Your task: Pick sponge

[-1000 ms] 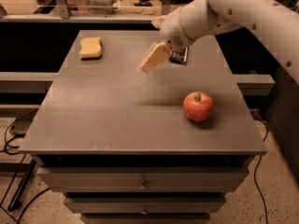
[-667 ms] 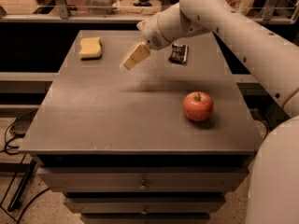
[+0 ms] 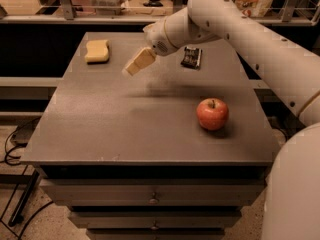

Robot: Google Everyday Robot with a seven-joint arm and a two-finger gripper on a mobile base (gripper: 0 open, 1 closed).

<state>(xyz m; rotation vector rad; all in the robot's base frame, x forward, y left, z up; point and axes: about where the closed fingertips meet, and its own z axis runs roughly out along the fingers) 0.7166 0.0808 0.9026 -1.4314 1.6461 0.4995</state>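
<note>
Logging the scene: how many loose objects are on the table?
3: sponge at far left, dark wrapped packet at far right, red apple near right. The gripper hovers just right of the sponge. None seems hidden.

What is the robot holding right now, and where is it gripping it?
Nothing. The gripper hangs above the table, clear of the sponge lying untouched.

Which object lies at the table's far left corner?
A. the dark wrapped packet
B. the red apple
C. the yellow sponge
C: the yellow sponge sits at the far left corner of the table, and the gripper hovers just to its right, not touching it.
</note>
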